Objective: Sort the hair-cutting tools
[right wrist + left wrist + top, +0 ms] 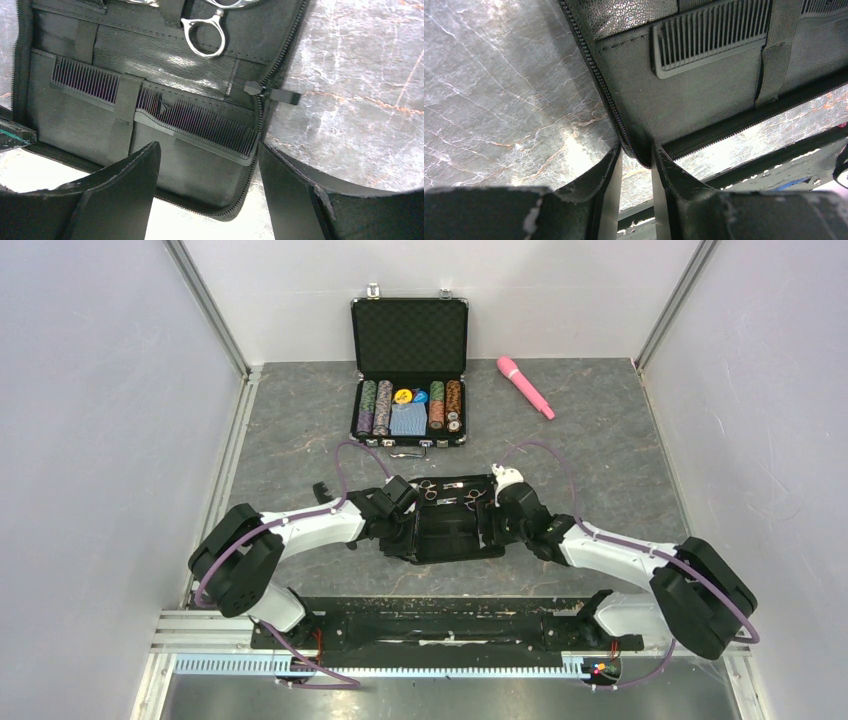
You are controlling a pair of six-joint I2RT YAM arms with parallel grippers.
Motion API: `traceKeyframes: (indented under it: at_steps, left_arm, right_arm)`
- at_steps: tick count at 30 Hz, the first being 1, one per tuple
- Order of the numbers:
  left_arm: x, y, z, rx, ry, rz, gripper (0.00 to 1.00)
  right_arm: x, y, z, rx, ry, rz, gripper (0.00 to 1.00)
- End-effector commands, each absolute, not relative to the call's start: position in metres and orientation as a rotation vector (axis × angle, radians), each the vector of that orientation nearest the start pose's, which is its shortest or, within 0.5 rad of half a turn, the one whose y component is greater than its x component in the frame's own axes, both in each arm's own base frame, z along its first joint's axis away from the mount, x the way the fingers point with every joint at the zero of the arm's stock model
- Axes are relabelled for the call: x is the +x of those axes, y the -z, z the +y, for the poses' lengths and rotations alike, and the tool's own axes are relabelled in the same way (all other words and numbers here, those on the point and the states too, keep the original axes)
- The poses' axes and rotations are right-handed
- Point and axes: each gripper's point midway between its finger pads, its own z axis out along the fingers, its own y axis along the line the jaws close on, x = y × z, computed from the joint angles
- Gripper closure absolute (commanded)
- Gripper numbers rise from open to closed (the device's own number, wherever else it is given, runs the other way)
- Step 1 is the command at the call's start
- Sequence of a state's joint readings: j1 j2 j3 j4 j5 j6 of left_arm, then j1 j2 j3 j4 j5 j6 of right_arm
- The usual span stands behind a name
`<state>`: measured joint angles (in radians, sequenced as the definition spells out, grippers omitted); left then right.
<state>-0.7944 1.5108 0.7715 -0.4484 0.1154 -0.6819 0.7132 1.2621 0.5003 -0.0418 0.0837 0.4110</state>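
Note:
A black fabric pouch (450,535) lies open on the table between my grippers. Silver scissors (428,490) sit strapped in its far half, and a ring handle shows in the right wrist view (205,32). One black comb lies under a strap in the near half; it also shows in the left wrist view (709,40). My left gripper (636,150) is nearly shut on the pouch's near-left zipper corner (629,135). My right gripper (209,146) is open wide above the pouch's near-right corner, one finger over the pouch and the other over the table.
An open black case of poker chips (410,370) stands at the back centre. A pink wand (525,386) lies to its right. White walls close in both sides. A black rail (440,625) runs along the near edge.

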Motion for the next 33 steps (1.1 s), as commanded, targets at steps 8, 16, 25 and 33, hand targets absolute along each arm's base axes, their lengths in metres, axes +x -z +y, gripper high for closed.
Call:
traceKeyframes:
  at_steps: [8,16,25,33]
  left_arm:
    - [0.176,-0.027,-0.243,0.243,0.527,2.826,0.67]
    - [0.176,-0.028,-0.243,0.243,0.528,2.822,0.67]
    - [0.176,-0.028,-0.243,0.242,0.526,2.825,0.67]
    - [0.178,-0.033,-0.239,0.224,0.506,2.805,0.66]
  right_arm:
    - [0.251,-0.059,0.234,-0.326,-0.499,2.294,0.26]
    - [0.254,-0.059,0.240,-0.337,-0.500,2.292,0.27]
    - [0.257,-0.061,0.240,-0.352,-0.482,2.285,0.26]
    - [0.266,-0.078,0.212,-0.288,-0.341,2.210,0.25]
